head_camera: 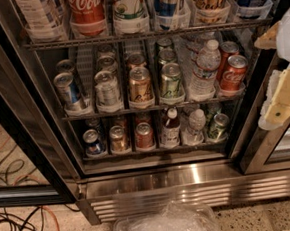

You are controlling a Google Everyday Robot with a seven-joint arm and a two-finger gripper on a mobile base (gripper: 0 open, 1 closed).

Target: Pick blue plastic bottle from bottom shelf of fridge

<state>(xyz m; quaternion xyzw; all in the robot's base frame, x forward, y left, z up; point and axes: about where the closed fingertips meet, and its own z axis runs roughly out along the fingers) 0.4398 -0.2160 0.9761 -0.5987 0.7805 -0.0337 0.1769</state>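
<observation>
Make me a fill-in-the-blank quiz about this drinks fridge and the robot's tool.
1. The blue plastic bottle has a ___ cap.
2. It stands on the ___ shelf of the fridge.
3. The tool hangs at the picture's ___ edge, not touching the bottle.
Missing words: white; bottom; right.

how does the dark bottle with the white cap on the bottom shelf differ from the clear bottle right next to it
The small dark brown-red bottle with a pale label is opaque; the clear plastic water bottle is see-through. The dark bottle's cap shows slightly higher than the clear bottle's. The dark bottle is to the left, the clear one to the right. Both are upright and white-capped on the bottom wire shelf. The gripper is at the right edge, outside the shelves.
</observation>
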